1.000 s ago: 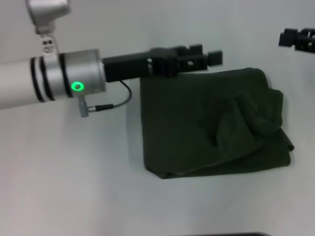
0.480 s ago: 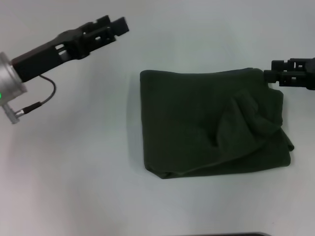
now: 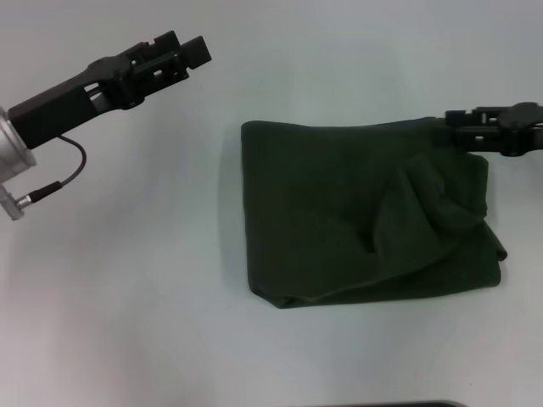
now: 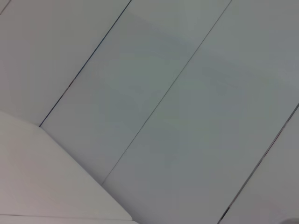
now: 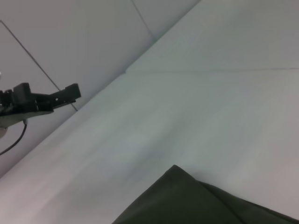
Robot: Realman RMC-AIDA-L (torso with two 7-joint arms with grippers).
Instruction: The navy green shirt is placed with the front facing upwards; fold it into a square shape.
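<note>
Lying shirt (image 3: pixel 356 216), right tool (image 3: pixel 462 125) seemingly above.

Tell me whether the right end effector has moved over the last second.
Yes. The right end effector has come in from the head view's far right edge toward the navy green shirt, which has stayed put, and now reaches its far right corner.

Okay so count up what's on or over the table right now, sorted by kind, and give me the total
Shirts: 1, the navy green shirt, folded on the white table.
Grippers: 2, the left gripper raised off to the shirt's left, the right gripper at the shirt's far right corner.
Total: 3.
</note>
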